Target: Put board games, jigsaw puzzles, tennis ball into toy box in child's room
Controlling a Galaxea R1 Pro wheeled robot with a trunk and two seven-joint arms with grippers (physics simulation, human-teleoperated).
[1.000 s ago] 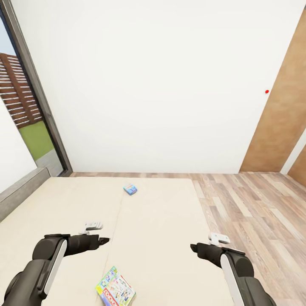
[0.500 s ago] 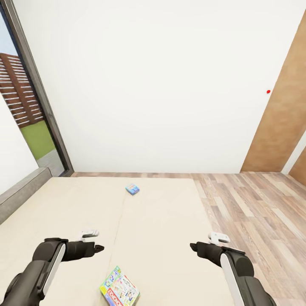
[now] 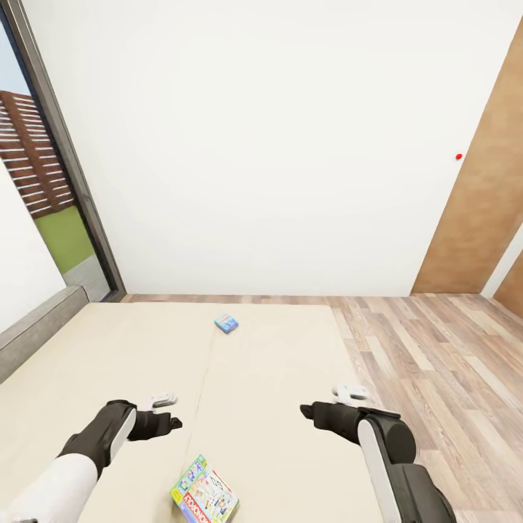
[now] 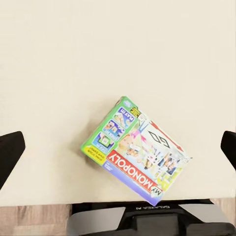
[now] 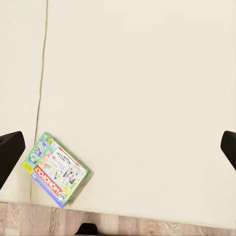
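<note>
Head view: two board games on the wide cream-beige bed [image 3: 276, 378]. One flat green-edged colourful Monopoly game box [image 3: 204, 498] at the near edge, lying flat and turned askew; one small blue game box [image 3: 226, 323] far off near the bed's far end, beside a faint seam down the cover. Well apart, the two. Two dark arms out over the bed, the left hand [image 3: 171, 420] above and just to the left of the green-edged box, the right hand [image 3: 306, 413] well to its right, both hovering clear of the cover, nothing held.

Left wrist view: green-edged box [image 4: 135, 150] between two dark fingertips [image 4: 10, 152] set far apart, so a wide gape. Right wrist view: same box [image 5: 55, 169] off to one side, fingertips [image 5: 10, 150] likewise spread wide.

Around: plain white wall [image 3: 276, 145] behind the bed, brown wood-plank floor [image 3: 428, 349] to the right, tan wooden door [image 3: 487, 196] with a small red dot, dark-framed glass door [image 3: 58, 167] at left. Nothing between the hands and either box.
</note>
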